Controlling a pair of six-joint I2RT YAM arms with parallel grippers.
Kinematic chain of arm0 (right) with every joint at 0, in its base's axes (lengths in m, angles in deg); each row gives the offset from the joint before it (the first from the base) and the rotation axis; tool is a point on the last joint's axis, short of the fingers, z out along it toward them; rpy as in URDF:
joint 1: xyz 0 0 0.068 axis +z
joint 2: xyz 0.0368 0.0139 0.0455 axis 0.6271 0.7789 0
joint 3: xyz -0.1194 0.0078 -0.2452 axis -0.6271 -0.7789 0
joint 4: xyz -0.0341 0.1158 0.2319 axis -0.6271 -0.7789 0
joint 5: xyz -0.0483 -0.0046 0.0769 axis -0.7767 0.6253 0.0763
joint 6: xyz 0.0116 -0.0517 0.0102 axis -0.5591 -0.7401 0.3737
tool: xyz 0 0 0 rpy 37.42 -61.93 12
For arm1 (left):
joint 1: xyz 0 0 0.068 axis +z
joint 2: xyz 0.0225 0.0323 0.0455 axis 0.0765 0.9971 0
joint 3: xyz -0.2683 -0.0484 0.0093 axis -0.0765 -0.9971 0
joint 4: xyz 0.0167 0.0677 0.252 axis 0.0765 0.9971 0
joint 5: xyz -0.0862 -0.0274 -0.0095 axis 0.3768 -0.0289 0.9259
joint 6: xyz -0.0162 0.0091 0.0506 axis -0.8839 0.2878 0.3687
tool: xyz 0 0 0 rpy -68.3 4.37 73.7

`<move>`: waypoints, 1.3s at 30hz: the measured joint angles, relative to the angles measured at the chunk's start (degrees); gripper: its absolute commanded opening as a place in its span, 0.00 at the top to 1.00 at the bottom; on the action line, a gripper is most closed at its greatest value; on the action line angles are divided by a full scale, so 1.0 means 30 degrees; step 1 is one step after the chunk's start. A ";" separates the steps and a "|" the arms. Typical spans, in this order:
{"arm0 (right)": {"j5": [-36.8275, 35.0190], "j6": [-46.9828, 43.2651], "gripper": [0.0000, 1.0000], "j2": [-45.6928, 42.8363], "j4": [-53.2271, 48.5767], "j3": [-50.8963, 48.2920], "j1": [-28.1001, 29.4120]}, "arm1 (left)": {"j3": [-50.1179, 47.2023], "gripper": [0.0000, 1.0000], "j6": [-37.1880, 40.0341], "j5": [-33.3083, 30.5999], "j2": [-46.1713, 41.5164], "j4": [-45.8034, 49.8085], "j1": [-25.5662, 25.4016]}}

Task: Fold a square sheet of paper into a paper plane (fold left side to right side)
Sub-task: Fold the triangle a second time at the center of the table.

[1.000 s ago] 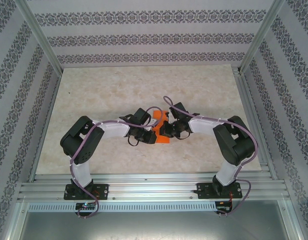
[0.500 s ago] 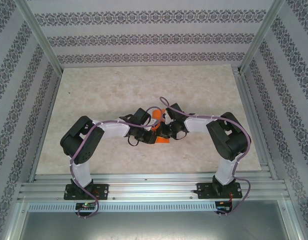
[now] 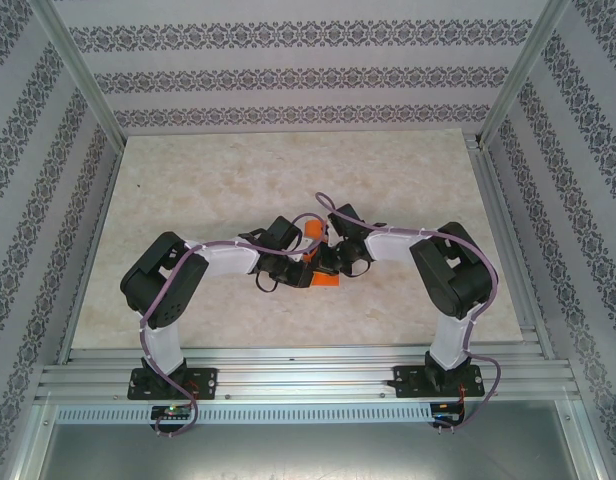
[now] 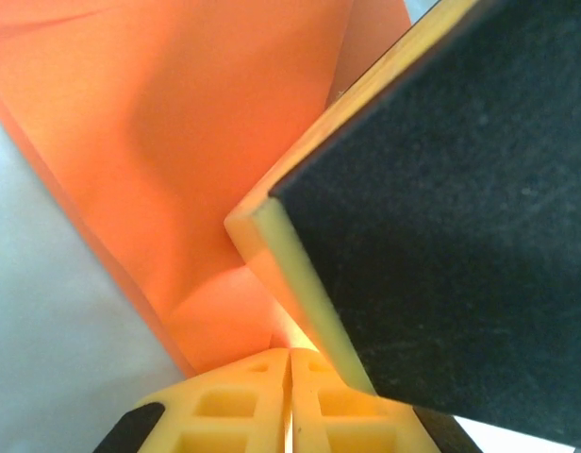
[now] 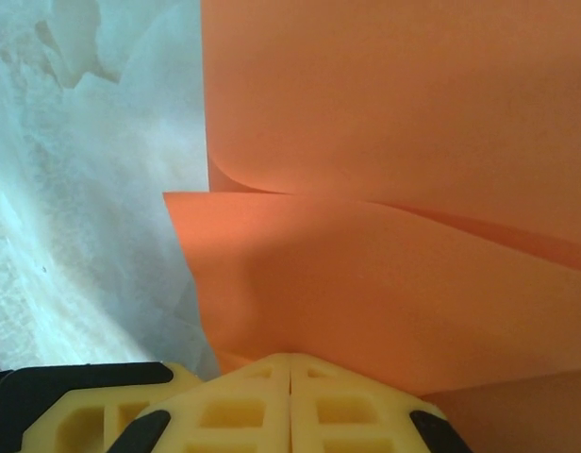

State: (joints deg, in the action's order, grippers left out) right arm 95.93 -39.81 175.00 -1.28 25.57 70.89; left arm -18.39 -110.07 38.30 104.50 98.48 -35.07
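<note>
Now the left claw (image 4: 289, 363) is pressed tight together on a low part of the square sheet of paper (image 4: 177, 142), and the right claw (image 5: 290, 368) is closed the same way on the edge of a folded layer; I judge only the left one pinches it, while the right one presses along the folded layer. Outward from them the orange sheet curves softly, without a sharp crease there, and sits between the two claws near the middle of the tabletop (image 3: 238, 170).

Left gripper (image 4: 289, 401) and right gripper (image 5: 290, 396) crowded the creased bright orange paper sheet (image 3: 325, 283) mid-table; beige marbled tabletop (image 3: 288, 165) beyond lay open.
</note>
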 measured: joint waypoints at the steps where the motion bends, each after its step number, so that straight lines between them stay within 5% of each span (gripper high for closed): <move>1: -0.0095 -0.0197 0.93 0.0015 -0.0168 0.0095 -0.0007 | 0.0000 0.89 0.0000 0.0000 0.0000 -0.0015 0.0000; 22: -0.0350 -0.2382 0.92 0.0189 -0.1639 0.0809 -0.1902 | -0.0248 0.90 0.0007 -0.0233 0.0182 -0.1566 -0.0015; 35: -0.0954 -0.4473 0.91 0.0219 -0.2725 0.1282 -0.5544 | -0.0379 0.89 0.0000 -0.0350 0.0197 -0.2084 -0.0022; 39: -0.1807 -0.4830 0.81 -0.0124 -0.2914 0.1282 -0.5887 | -0.0372 0.85 0.0000 -0.0342 0.0138 -0.2004 -0.0022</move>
State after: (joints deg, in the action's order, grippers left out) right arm 90.51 -54.30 174.63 -10.02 29.41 53.23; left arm -19.50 -110.07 37.27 104.91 92.47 -35.14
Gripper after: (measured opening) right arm 0.156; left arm 0.127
